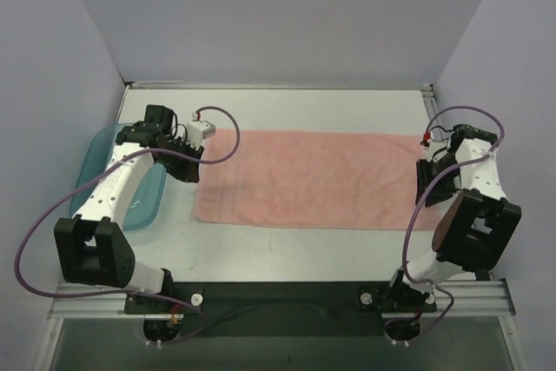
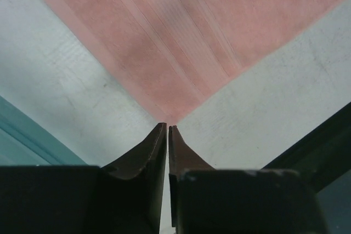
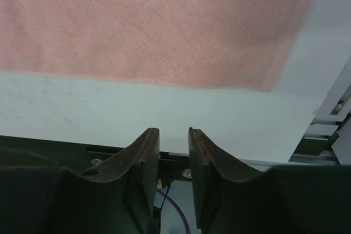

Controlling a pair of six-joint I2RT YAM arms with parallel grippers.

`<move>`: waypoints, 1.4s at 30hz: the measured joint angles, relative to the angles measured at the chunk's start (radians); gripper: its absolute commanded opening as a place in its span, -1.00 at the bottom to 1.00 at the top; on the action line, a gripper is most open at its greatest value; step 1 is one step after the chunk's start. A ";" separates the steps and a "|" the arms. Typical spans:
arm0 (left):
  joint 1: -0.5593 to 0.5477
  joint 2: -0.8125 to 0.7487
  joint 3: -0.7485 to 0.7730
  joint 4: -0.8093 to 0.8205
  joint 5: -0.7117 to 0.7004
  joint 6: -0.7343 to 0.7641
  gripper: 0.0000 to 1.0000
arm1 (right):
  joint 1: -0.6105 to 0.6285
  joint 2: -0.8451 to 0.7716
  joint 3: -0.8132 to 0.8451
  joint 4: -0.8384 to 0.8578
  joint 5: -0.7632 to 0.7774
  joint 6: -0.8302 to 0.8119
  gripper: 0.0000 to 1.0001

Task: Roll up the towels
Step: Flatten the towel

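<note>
The salmon-pink towel [image 1: 313, 178] lies flat and spread out across the middle of the table. My left gripper [image 1: 204, 132] is at its near-left corner. In the left wrist view the jaws [image 2: 167, 126] are shut with only a thin slit, and their tips sit right at the tip of the towel's corner [image 2: 181, 42]. My right gripper [image 1: 430, 182] hovers over the towel's right end. In the right wrist view it [image 3: 174, 131] is open by a narrow gap and empty, with the towel's near-right corner [image 3: 164, 26] beyond the fingertips.
A translucent teal plastic tray [image 1: 97, 161] sits at the table's left edge under the left arm; it also shows in the left wrist view [image 2: 16, 135]. Grey walls close the back and both sides. A metal rail [image 1: 278, 297] runs along the near edge.
</note>
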 measured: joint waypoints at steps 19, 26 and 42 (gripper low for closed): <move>0.000 0.063 -0.140 0.038 -0.027 -0.064 -1.00 | -0.122 0.069 -0.237 0.299 0.116 0.038 -0.87; 0.000 0.078 -0.163 0.077 -0.049 -0.111 -1.00 | -0.133 0.103 -0.254 0.360 0.166 0.023 -0.88; 0.000 0.090 -0.188 0.109 -0.075 -0.138 -1.00 | -0.153 0.099 -0.275 0.381 0.203 -0.016 -0.90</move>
